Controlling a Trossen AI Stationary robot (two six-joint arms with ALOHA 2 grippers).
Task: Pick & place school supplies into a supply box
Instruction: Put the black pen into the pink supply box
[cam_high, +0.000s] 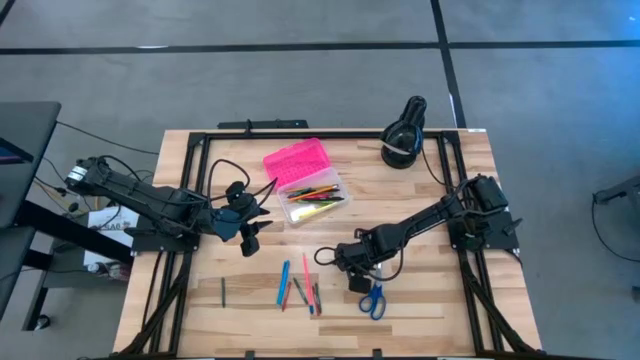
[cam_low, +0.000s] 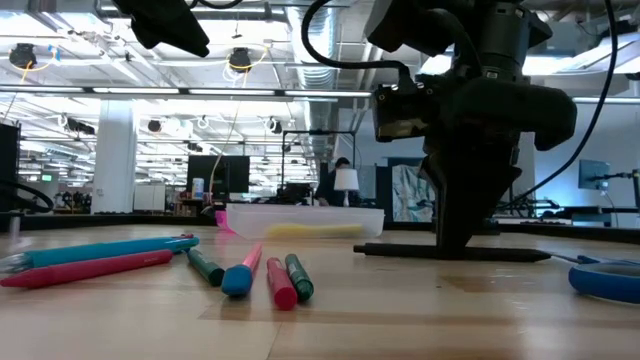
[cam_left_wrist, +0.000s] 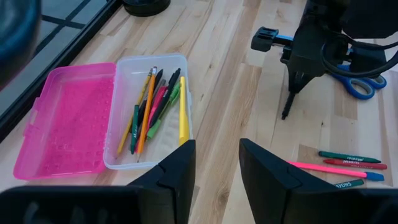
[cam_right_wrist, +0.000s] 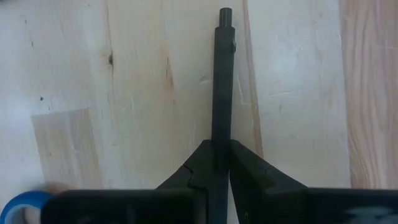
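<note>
- The right end effector (cam_right_wrist: 221, 155) is down at the pale wooden counter (cam_high: 430, 300), its two dark fingers narrowed onto a thin dark pen (cam_right_wrist: 222, 81) that lies flat on the wood; the pen's free end pokes out beyond the fingertips.
- Seen from above, this end effector sits right of the counter's centre, just beside a small pair of blue-handled scissors (cam_high: 374, 300), which lie on its near side.
- The left end effector (cam_left_wrist: 214, 168) hovers to the left of the supply box with its fingers apart and nothing between them.
- The supply box, a small rectangular pencil case with a bright pink textured lid (cam_left_wrist: 68, 118) folded open beside its clear plastic base (cam_left_wrist: 127, 68), rests at the far middle of the counter.
- Several pens and pencils already lie in the clear base: yellow, orange, green, pink and dark ones.
- Near the front edge, left of the scissors, loose pens remain on the wood: a blue one (cam_high: 283, 282), pink ones, green ones and a short dark one off to the left.
- A black round device (cam_high: 404, 135) stands at the far right corner.
</note>
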